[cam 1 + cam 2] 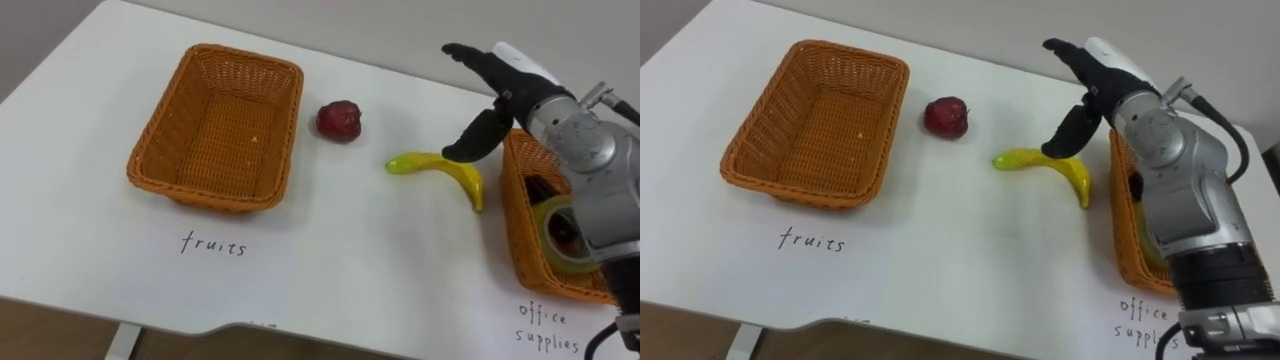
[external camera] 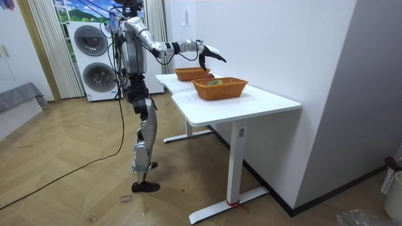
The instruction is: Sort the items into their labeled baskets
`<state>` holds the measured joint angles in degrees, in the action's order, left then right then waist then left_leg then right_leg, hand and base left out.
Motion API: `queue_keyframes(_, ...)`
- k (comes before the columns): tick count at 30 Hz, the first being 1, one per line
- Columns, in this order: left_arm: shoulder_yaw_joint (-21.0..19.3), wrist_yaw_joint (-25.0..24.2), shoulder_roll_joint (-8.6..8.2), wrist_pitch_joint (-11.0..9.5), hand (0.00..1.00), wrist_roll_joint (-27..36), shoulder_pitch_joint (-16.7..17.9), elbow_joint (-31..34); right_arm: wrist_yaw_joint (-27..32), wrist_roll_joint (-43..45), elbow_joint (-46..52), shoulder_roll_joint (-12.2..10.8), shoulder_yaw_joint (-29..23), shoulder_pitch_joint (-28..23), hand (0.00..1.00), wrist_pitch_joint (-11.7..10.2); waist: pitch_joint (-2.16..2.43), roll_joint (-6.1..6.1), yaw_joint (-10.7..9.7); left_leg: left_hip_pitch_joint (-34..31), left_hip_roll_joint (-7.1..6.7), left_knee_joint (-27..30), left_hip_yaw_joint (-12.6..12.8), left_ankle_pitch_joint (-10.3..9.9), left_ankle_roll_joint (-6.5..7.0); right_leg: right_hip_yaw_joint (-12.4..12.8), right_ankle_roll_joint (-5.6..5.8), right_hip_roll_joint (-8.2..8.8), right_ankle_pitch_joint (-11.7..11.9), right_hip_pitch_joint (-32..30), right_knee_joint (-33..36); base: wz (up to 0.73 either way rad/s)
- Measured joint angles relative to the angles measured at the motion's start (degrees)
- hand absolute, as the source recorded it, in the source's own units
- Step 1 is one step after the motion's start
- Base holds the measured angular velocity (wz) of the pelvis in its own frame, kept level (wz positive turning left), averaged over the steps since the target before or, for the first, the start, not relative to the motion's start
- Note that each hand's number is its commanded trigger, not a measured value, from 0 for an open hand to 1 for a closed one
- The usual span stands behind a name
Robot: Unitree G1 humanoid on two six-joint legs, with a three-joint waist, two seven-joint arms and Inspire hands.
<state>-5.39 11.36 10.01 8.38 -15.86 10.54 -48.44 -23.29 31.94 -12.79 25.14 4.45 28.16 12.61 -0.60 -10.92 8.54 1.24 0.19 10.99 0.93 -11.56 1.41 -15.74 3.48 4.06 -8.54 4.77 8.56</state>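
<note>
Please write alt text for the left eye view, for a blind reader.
The robot's right hand hovers open over a yellow banana on the white table. A red fruit lies between the banana and the left wicker basket; the right wicker basket, partly behind the arm, holds a tape roll.

White table (image 1: 330, 270), fruits basket (image 1: 215, 125), office-supplies basket (image 1: 515, 230), banana (image 1: 455, 170), red fruit (image 1: 339, 120), perhaps apple

The table (image 1: 350, 265) is white, the left basket (image 1: 220, 130) and right basket (image 1: 522, 215) woven orange, the apple (image 1: 339, 120) dark red, the banana (image 1: 445, 166) yellow with a green tip, the right hand (image 1: 495, 80) black.
</note>
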Motion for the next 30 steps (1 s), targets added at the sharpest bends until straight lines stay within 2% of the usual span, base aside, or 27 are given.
queue_keyframes(6,0.04,-0.78,-0.06,-0.14,0.0,0.07,-0.47,-0.01,-2.58,0.96,-0.18,-0.02,1.36,-0.09,0.0,0.04,-0.04,0.05,0.08,0.15,0.0,0.05,0.24,0.0,0.0,-0.01,0.0,0.03,0.0,0.11,0.0,-0.01)
queue_keyframes(17,1.75,-0.94,0.11,-0.61,0.0,0.38,-0.99,0.6,-1.66,1.75,-6.2,-0.02,1.34,-0.15,0.0,-0.06,-0.15,0.12,1.02,0.12,-0.07,0.4,-0.26,0.02,-0.04,-0.31,0.0,0.02,0.0,0.35,0.05,0.01)
queue_keyframes(24,2.29,-0.79,0.17,-1.17,0.0,0.42,-0.97,0.59,1.74,1.75,-9.54,-0.03,1.35,-0.15,0.0,-0.09,-0.48,-0.17,1.74,-0.22,-0.28,0.41,-0.53,0.03,-0.04,-0.49,0.0,-0.01,0.0,0.19,0.07,0.02)
queue_keyframes(30,2.33,-0.6,0.16,-1.38,0.0,0.08,-1.1,1.31,5.45,2.13,-11.24,-0.03,1.38,-0.16,0.0,-0.18,-0.51,-0.11,1.88,-1.82,-0.47,0.73,-1.35,0.04,-0.06,-1.55,0.0,0.03,0.0,-0.8,0.06,0.09)
